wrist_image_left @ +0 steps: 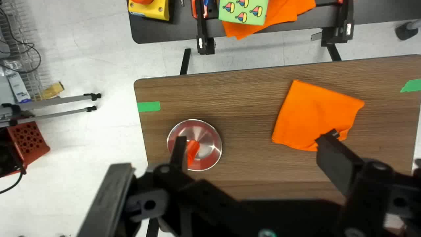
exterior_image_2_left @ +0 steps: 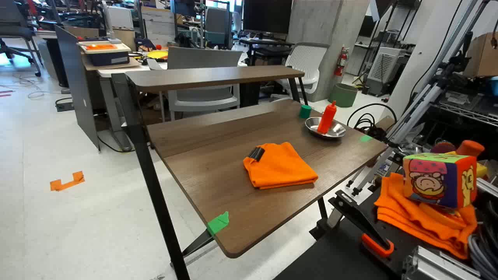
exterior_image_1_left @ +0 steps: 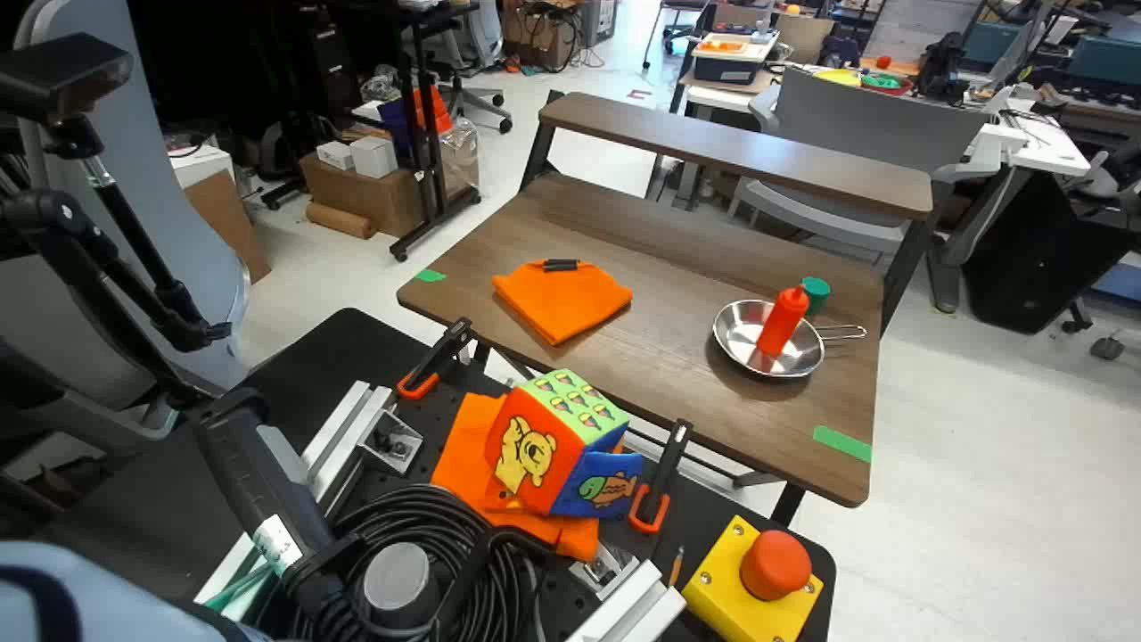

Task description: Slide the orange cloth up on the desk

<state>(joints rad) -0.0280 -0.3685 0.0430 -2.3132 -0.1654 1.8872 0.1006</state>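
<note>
One gripper (wrist_image_left: 251,138), jaws wide, nothing held; pressing on a single edge could bunch the folded orange cloth (exterior_image_1_left: 563,301) instead of sliding it over the desk (exterior_image_1_left: 677,325).

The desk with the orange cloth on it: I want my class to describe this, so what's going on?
Nothing is being handled right now: the robot's gripper stands open. The orange cloth, which it is to slide up on the desk, lies folded there, ungripped. A metal pan with a red bottle in it also sits on the desk.
</note>
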